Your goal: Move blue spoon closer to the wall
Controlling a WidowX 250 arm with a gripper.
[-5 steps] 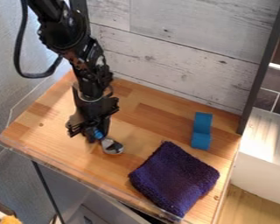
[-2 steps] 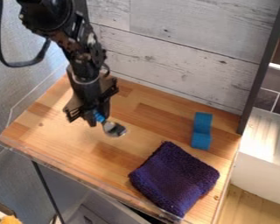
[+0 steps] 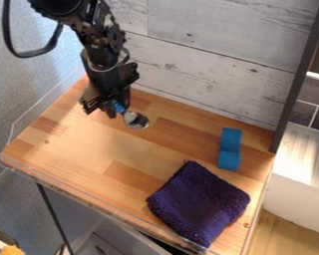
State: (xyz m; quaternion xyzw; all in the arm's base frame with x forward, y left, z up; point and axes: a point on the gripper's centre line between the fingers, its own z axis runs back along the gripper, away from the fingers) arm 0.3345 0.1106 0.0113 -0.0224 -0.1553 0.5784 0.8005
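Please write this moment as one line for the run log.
gripper: holds blue spoon | spoon: near wall | purple cloth, blue block: on table

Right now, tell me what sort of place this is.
Probably a robot test corner: a wooden countertop against a whitewashed plank wall, with a black robot arm over it and a folded purple cloth.

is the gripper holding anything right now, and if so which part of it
Yes, the spoon: the gripper has it by its blue handle, with the metal bowl left free.
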